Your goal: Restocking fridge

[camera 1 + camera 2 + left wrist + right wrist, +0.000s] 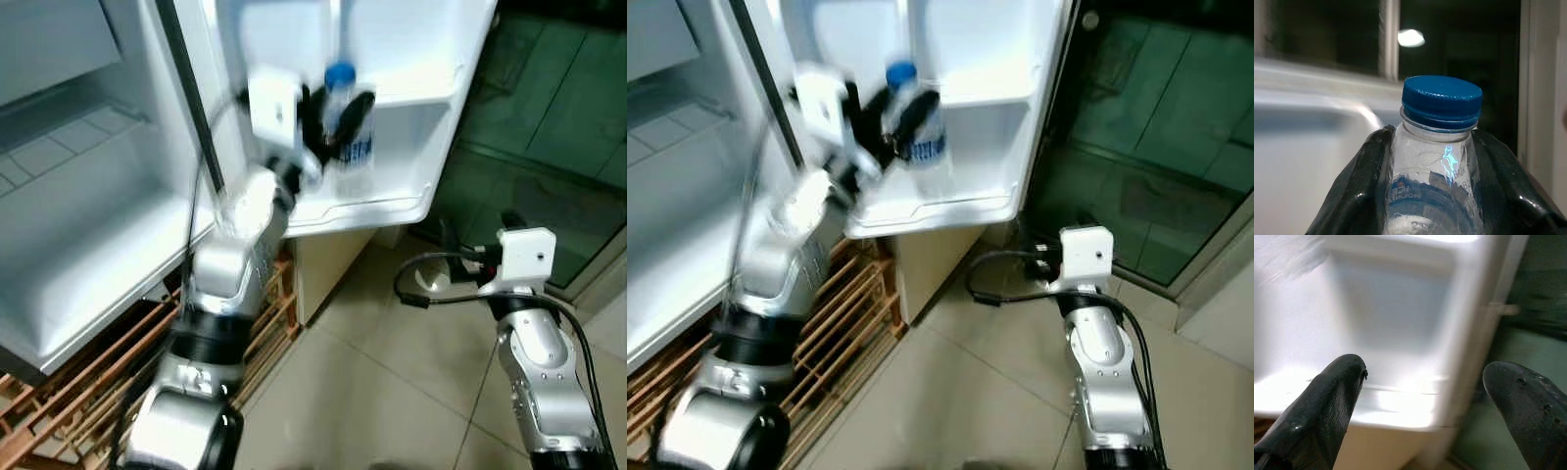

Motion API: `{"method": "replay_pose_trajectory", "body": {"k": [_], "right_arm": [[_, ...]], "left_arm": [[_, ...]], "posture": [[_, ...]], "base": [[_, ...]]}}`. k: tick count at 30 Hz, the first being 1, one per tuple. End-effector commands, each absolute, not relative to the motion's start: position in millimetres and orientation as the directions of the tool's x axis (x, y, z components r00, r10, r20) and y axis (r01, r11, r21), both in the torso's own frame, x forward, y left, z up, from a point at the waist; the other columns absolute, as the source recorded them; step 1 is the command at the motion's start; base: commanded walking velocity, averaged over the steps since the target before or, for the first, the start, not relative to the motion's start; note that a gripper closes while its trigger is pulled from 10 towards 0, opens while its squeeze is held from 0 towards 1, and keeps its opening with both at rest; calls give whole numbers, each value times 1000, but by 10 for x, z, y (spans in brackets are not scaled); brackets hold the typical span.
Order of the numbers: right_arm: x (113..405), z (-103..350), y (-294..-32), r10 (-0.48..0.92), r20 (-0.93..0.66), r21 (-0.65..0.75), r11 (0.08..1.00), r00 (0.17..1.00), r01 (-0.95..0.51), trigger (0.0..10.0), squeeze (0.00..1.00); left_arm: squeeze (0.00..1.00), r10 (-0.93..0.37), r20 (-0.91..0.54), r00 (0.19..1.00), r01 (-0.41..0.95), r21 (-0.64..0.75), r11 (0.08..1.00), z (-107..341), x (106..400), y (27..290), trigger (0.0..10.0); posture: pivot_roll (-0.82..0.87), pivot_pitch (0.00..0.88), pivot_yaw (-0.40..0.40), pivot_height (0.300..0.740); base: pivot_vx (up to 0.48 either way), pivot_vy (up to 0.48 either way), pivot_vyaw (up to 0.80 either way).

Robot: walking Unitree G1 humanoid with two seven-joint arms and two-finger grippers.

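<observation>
A pale tiled kitchen floor [392, 392] runs under an open white fridge whose door [411, 59] swings out toward the robot, with dark green glass panels [549, 108] beyond it.

The left gripper [338, 122] is raised to the door and pinches a water bottle [1437, 166] just below its neck, one black finger on each side of the clear plastic, as the left wrist view shows. The bottle stands upright, its long axis vertical, blue cap [1442, 100] on top and blue label band [358, 149] lower down. It sits in or just over the lower door shelf [392, 201]; whether its base rests on the shelf floor cannot be told. The coming move turns on that: the shelf lies directly under the held bottle, so the judgement is that a short lowering and release is what remains.

The right gripper [1427, 396] is low, near the bottom outer corner of the door, fingers spread wide and holding nothing. It points at the door shelf from below and is the farther arm from the bottle.

Counted: one bottle, one cap, two grippers. A wooden rack [118, 382] stands on the floor beneath the fridge body.
</observation>
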State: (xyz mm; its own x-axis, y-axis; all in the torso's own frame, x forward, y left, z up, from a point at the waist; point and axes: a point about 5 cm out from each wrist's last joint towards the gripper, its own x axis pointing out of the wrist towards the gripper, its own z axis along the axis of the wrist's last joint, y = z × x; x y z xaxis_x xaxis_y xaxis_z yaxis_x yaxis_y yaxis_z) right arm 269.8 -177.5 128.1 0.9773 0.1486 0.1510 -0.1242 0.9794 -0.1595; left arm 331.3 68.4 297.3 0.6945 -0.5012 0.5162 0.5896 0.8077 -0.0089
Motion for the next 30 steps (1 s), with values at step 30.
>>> {"method": "replay_pose_trajectory", "body": {"k": [30], "right_arm": [[2201, 1547, -1321, 388, 83, -91, 920, 918, -380, 10000, 106]], "left_arm": [[0, -406, 426, 808, 418, 71, 906, 2540, 3900, 676, 10000]], "posture": [[-253, 227, 83, 740]], "base": [[0, 0, 0]]}}
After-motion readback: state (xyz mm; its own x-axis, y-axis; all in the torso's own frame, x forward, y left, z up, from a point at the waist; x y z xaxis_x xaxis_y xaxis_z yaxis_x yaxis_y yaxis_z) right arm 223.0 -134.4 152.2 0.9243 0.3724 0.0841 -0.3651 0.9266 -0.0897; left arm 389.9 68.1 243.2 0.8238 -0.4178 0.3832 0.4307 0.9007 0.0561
